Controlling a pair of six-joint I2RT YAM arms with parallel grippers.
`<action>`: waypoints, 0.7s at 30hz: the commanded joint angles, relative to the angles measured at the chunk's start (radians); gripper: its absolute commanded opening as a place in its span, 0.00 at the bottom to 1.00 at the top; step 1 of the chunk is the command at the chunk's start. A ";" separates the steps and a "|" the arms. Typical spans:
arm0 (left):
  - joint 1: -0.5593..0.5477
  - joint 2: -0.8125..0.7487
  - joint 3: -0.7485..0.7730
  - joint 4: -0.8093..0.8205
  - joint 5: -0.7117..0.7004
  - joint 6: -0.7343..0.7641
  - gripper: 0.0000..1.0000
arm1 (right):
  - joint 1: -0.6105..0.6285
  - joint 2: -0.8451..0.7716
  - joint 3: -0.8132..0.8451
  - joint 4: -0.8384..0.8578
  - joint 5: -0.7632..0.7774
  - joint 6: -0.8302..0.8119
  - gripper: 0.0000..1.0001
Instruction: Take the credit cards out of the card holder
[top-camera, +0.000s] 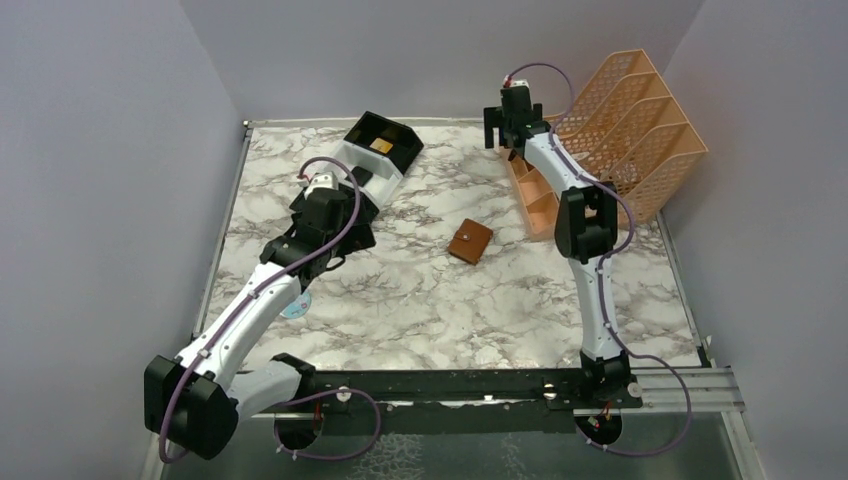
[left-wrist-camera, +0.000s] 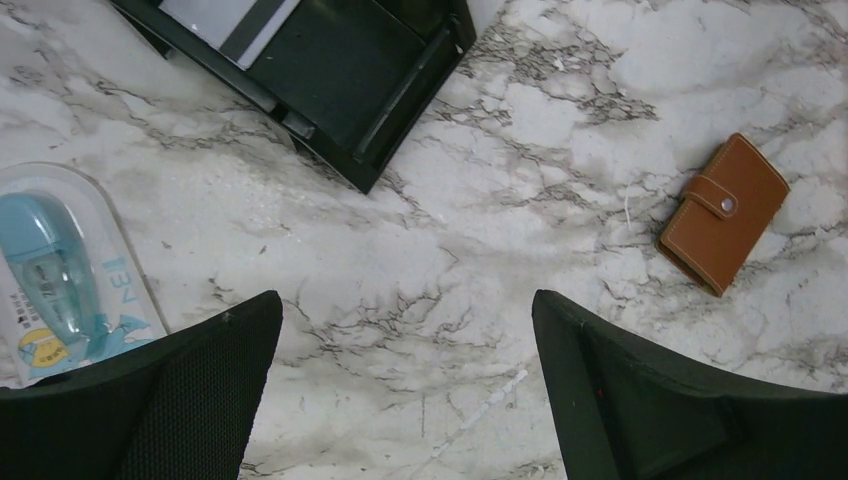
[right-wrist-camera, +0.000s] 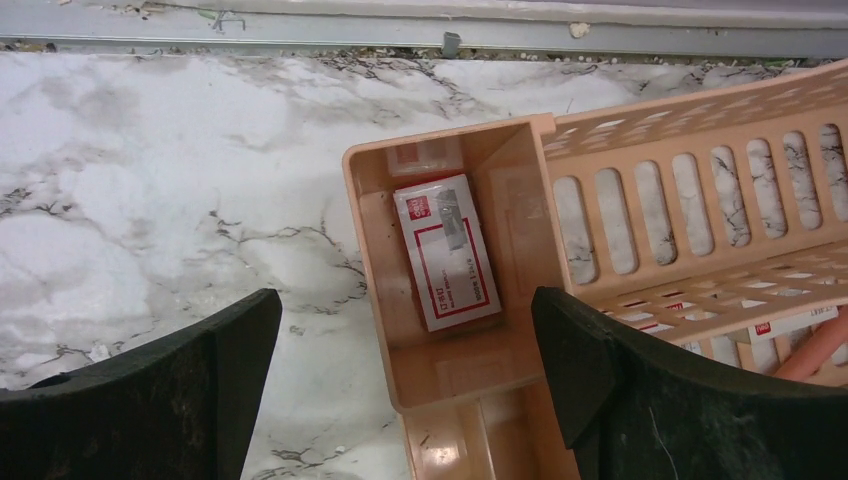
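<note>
The card holder (top-camera: 470, 241) is a small brown leather wallet, snapped shut and lying flat mid-table; it also shows at the right of the left wrist view (left-wrist-camera: 722, 213). The credit cards are hidden, since nothing of the holder's inside shows. My left gripper (top-camera: 345, 232) (left-wrist-camera: 405, 300) hovers open over bare marble, left of the holder and apart from it. Far back, my right gripper (top-camera: 507, 135) (right-wrist-camera: 405, 295) stands open above the back left corner of an orange rack, holding nothing.
A black-and-white tray (top-camera: 395, 165) (left-wrist-camera: 400, 110) sits at the back left with a small gold-tan piece (top-camera: 380, 146) and a pale striped card (left-wrist-camera: 235, 20) in it. A blue correction-tape pack (left-wrist-camera: 55, 270) lies left. The orange file rack (top-camera: 630, 130) (right-wrist-camera: 520, 160) holds a staples box (right-wrist-camera: 447, 252).
</note>
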 joint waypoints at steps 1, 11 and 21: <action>0.081 -0.005 0.029 -0.023 -0.027 0.028 0.99 | -0.033 -0.047 -0.059 0.008 0.002 -0.089 0.99; 0.208 0.107 0.054 0.025 -0.034 -0.036 0.99 | -0.076 -0.174 -0.116 0.004 -0.315 -0.113 0.99; 0.219 0.123 0.042 0.071 0.003 -0.056 0.99 | 0.001 -0.477 -0.542 0.312 -0.686 -0.032 0.90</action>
